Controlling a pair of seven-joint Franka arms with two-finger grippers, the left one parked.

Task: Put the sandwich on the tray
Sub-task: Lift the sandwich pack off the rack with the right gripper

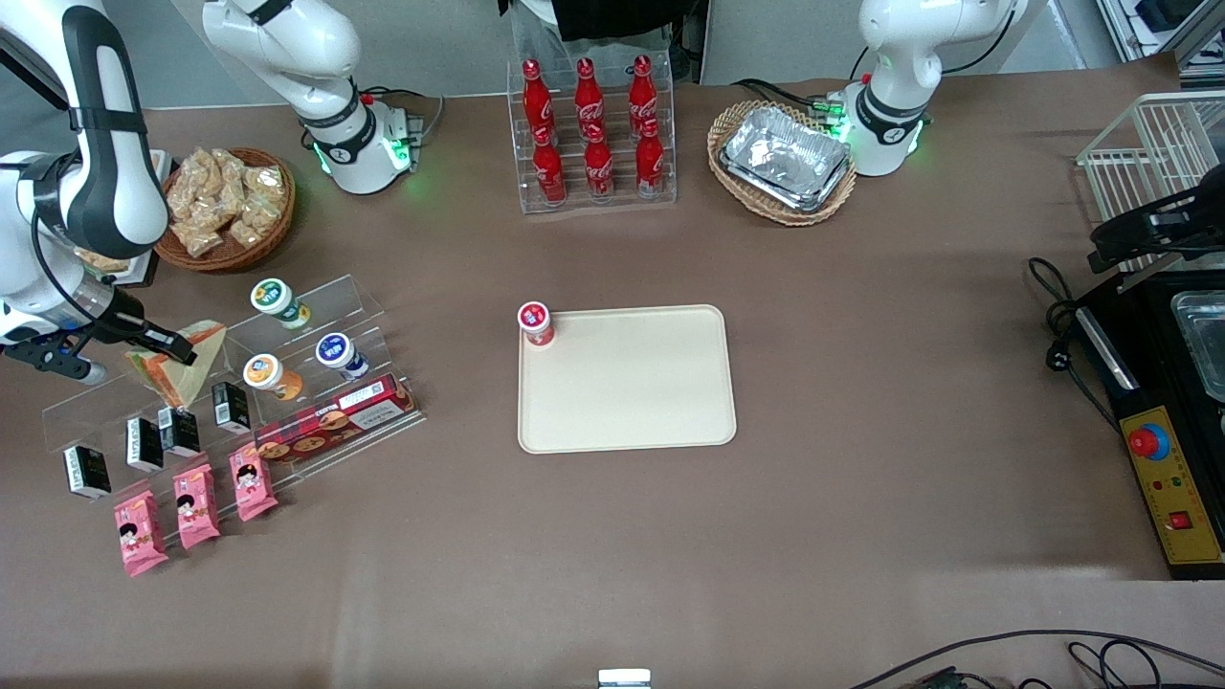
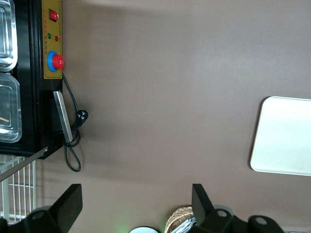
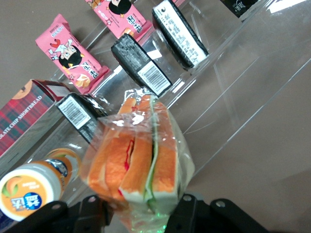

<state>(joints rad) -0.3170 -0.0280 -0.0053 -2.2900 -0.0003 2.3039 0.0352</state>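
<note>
Your gripper (image 1: 182,352) was closed on the sandwich (image 1: 180,366), its two black fingers (image 3: 95,213) pressing the wrapped wedge from either side at its wide end. You had the clear-wrapped triangle, pale bread with orange and green layers, over the tiered clear acrylic display stand (image 1: 230,383) at the working arm's end of the table; whether it touched the shelf cannot be told. In the wrist view the sandwich (image 3: 141,155) pointed away from the fingers, with small black boxes (image 3: 141,65) on the step just past its tip and an orange-lidded cup (image 3: 29,196) standing beside it.

Around your grip, three cups stood on the upper steps: a green-lidded cup (image 1: 279,301), a blue-lidded cup (image 1: 340,355) and the orange-lidded one (image 1: 270,375). A red tartan shortbread box (image 1: 335,418) rested on the step nearer the front camera, and three pink snack packets (image 1: 196,504) lay at the stand's lowest edge. A wicker basket of bagged tan snacks (image 1: 230,206) sat farther from the front camera than the stand.

The cream-beige tray (image 1: 627,383) lay mid-table, well apart from the sandwich, with a red-lidded cup (image 1: 536,323) standing on its corner.
</note>
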